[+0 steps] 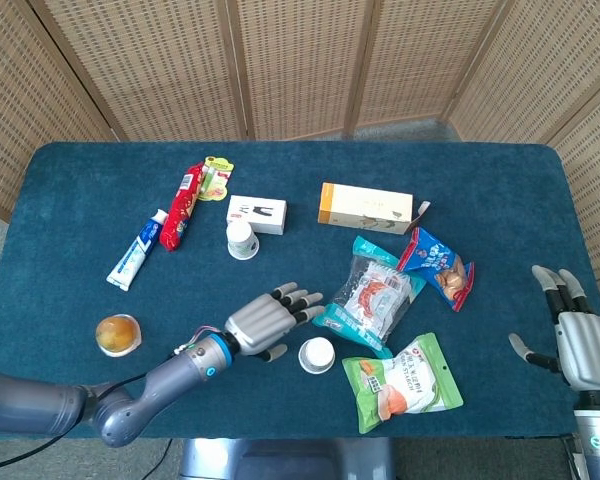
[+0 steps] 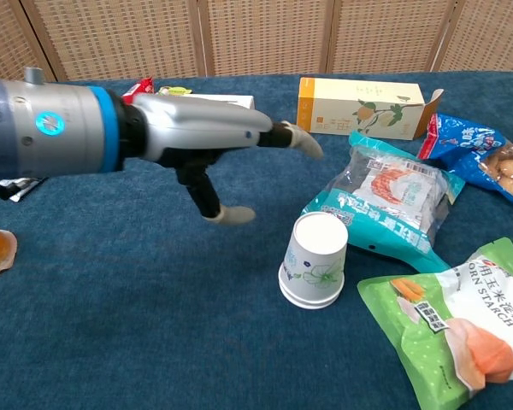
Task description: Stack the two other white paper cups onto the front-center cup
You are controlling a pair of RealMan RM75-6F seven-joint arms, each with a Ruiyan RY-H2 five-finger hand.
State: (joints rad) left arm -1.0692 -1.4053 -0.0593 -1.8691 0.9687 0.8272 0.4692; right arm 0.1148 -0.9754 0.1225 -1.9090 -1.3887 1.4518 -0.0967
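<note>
The stacked cups (image 2: 313, 272) sat upside down, front-center on the bench (image 1: 70, 180), beside the green pouch (image 1: 402, 384). The left hand (image 1: 262, 324) hovered just left of them, fingers (image 1: 298, 297) spread, holding nothing. The remaining cup (image 1: 242, 239) stood farther back beside the white box (image 1: 257, 214); reaching carelessly could topple the stack. The right hand (image 1: 578, 342) idled, fingers apart, at the right edge.

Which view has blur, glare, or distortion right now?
Head view: sharp, even light, soft shadow under the left hand. Chest view: left hand looms large and slightly soft up close; stacked cups crisp; mild sheen on the green snack pouch.
</note>
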